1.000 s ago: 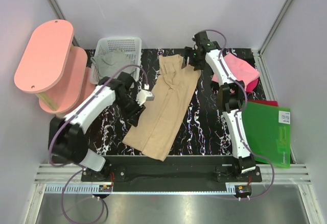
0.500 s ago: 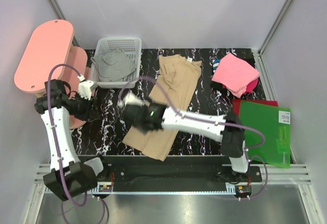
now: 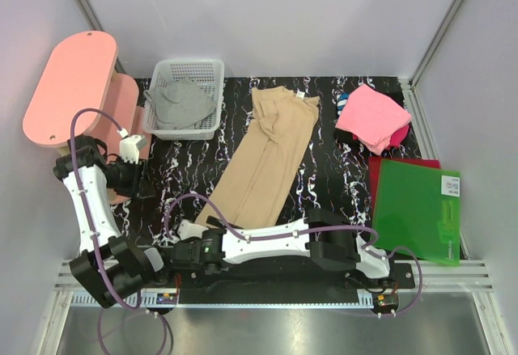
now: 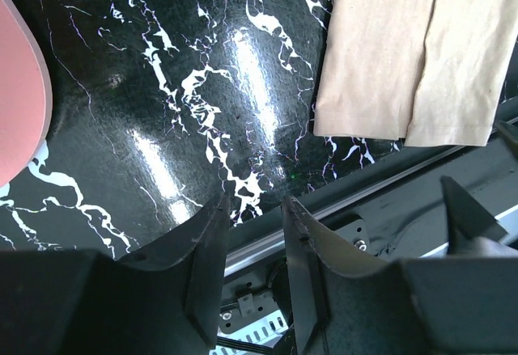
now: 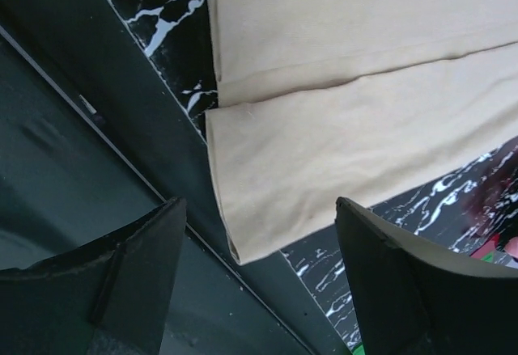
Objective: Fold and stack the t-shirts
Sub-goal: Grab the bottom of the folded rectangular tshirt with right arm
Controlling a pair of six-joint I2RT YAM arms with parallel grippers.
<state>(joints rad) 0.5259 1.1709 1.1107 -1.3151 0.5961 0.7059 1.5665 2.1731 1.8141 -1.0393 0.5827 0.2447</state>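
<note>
While tan t-shirt (image 3: pixel 267 157) lies folded lengthwise mid-tabletop (image 3: pixel 332 193), cross-folds pending | pink t-shirt (image 3: pixel 372 118) folded, far right | grey t-shirt (image 3: pixel 180 104) crumpled in basket (image 3: pixel 190 68) | my right tool (image 5: pixel 259 209) released, wide, over tan hem | my left tool (image 4: pixel 257 209) part-open, empty | stacking begun, I judge.

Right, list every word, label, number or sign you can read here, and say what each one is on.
No text in any view is legible.
White sticker on the green sheet: print too small to read.
Pale marking lower on that sheet: blurred, unreadable.
Small white neck label on the tan t-shirt: too small to tell if anything is printed.
</note>
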